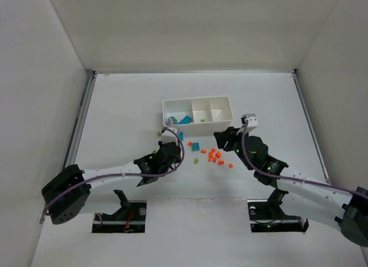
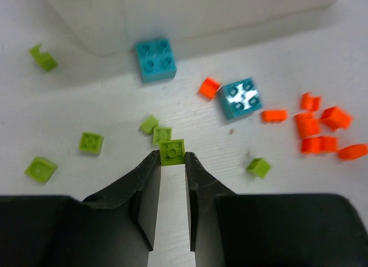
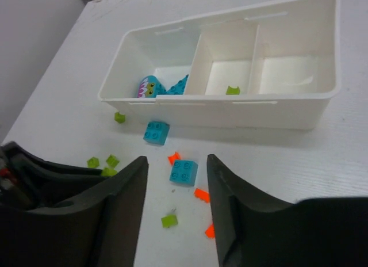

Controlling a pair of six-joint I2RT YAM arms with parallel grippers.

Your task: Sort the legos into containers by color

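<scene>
Got the left gripper (image 2: 172, 163) squeezed narrow on one lime green brick (image 2: 172, 151), tips touching both its sides, just above the table just nearer the near edge than the white tray (image 1: 195, 99). Seeing the right gripper (image 3: 176, 163) about half open around mid-table, a teal-blue brick (image 3: 184, 172) showing between its fingers in the wrist view, orange bricks (image 1: 215, 156) close by. Spotting a second teal-blue brick (image 3: 156, 132) right beside the tray's near wall. Counting teal-blue pieces (image 3: 179, 86) in the left compartment (image 3: 167, 54) and one lime bit (image 3: 232, 90) in the middle compartment (image 3: 224, 54). Also got loose lime bricks (image 2: 91, 142) scattered toward the left edge.
</scene>
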